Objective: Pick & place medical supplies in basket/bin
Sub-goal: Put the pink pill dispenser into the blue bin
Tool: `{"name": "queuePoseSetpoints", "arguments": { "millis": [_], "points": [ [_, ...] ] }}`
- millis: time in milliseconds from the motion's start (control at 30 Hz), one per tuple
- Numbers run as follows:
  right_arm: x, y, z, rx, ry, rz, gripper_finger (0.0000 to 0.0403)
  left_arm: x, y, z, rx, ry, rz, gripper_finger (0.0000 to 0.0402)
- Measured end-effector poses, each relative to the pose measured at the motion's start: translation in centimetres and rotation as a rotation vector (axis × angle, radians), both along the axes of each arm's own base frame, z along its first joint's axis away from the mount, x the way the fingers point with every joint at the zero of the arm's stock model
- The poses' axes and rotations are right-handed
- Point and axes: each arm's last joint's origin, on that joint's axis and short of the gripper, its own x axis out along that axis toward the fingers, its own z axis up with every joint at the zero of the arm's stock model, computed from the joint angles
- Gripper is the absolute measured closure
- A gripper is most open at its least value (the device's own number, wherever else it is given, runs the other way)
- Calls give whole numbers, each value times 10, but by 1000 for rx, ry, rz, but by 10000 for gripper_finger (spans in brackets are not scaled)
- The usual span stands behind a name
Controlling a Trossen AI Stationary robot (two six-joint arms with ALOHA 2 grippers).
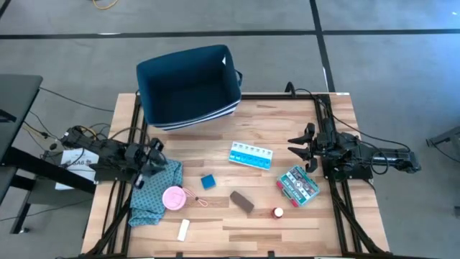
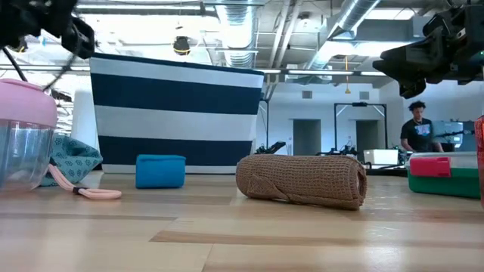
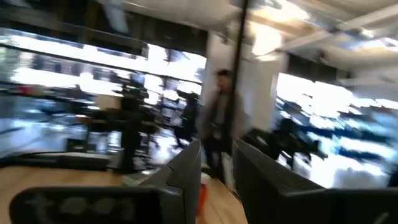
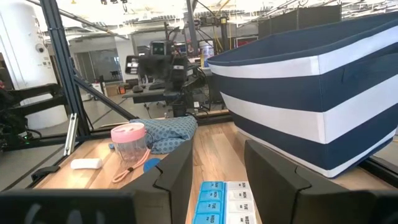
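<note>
The navy bin [image 1: 188, 86] with its white-striped rim stands at the table's far edge. Lying apart on the wood are the light blue pill organiser [image 1: 251, 155], the teal-red-white box [image 1: 298, 185], the blue square [image 1: 208, 181], the brown block [image 1: 241, 202], the red-white cap [image 1: 277, 213] and the white stick [image 1: 183, 229]. The pink-lidded round item [image 1: 173, 198] sits at the teal cloth's edge. My left gripper [image 1: 149, 162] is open, raised at the table's left edge over the cloth. My right gripper [image 1: 302, 147] is open at the right edge, pointing toward the organiser [image 4: 221, 202].
The teal patterned cloth [image 1: 153, 191] lies crumpled at the left near corner. Black frame rails run along both table sides. There is bare wood between the bin and the items. A person stands in the room beyond the table [image 2: 416, 125].
</note>
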Motion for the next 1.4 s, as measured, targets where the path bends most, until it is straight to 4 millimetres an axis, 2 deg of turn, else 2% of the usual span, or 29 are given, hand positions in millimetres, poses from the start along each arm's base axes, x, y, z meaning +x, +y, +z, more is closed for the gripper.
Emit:
{"name": "queuePoseSetpoints", "arguments": {
  "millis": [200, 433, 600, 733, 1000, 1133, 1233, 1400],
  "points": [
    [0, 0, 0, 0, 1, 0, 266, 1, 5, -2, -187, 52, 119, 319],
    [0, 0, 0, 0, 2, 0, 265, 2, 5, -3, -132, 60, 138, 319],
    [0, 0, -3, -75, 37, -5, 266, 1, 7, -3, -33, 50, 254, 319],
    [0, 0, -5, -110, 60, -6, 264, 2, 9, -4, -56, 70, 320, 319],
    [0, 0, -6, -138, 75, -7, 266, 4, 8, -12, -142, 152, 267, 319],
    [0, 1, -1, -123, 15, 8, 264, 4, 7, -13, -151, 158, 234, 319],
    [-2, 2, 12, -73, -123, 24, 264, 5, 5, -14, -127, 173, 187, 313],
    [-5, 3, 24, -109, -250, 17, 266, 7, 3, -13, -71, 207, 188, 288]
  ]
}}
